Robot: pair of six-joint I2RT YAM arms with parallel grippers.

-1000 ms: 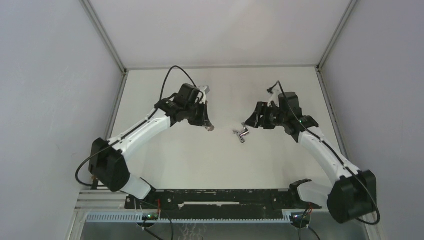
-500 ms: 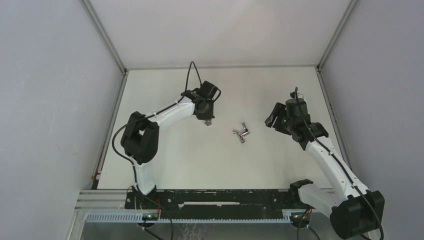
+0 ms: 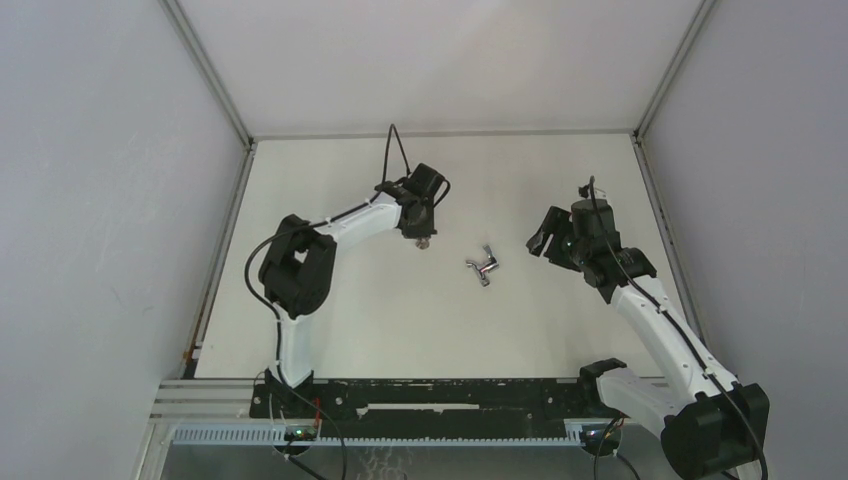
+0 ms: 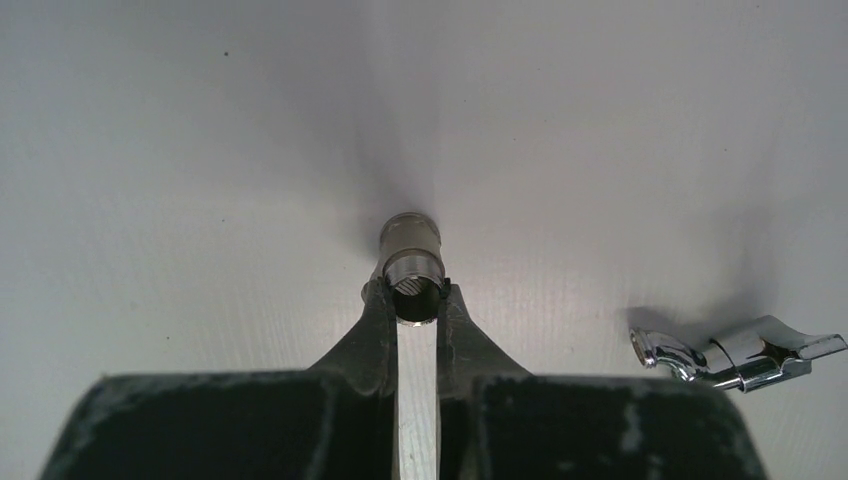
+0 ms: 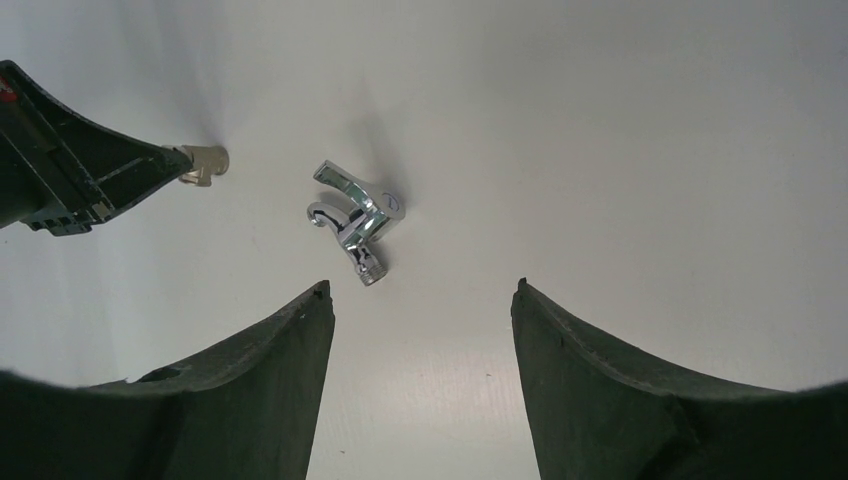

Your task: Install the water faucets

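- On the desk (image 3: pixel 400 330), near its middle, the chrome tap piece (image 5: pixel 355 225) lies loose on its side. Its threaded end is bare, with nothing screwed onto it.
- The left hand (image 4: pixel 415 303) is closed on the grey stub (image 4: pixel 410 240), pinching its near end between the fingertips. The stub's far end points down at the desk; the views do not settle whether it touches the surface.
- Stub and tap piece are apart. The tap lies off to the right of the left hand, near it but not touching.
- The right hand (image 5: pixel 420 300) hangs above the tap piece with its jaws spread wide and nothing between them. The tap sits just beyond the gap, ungrasped.
- Judged from this, the task is at an early stage. The stub is picked up, but the tap piece is not, and the two parts are not yet joined.
- By that reading, what is left is to grasp the tap, line its threaded end up with the stub, and mate them into one faucet.
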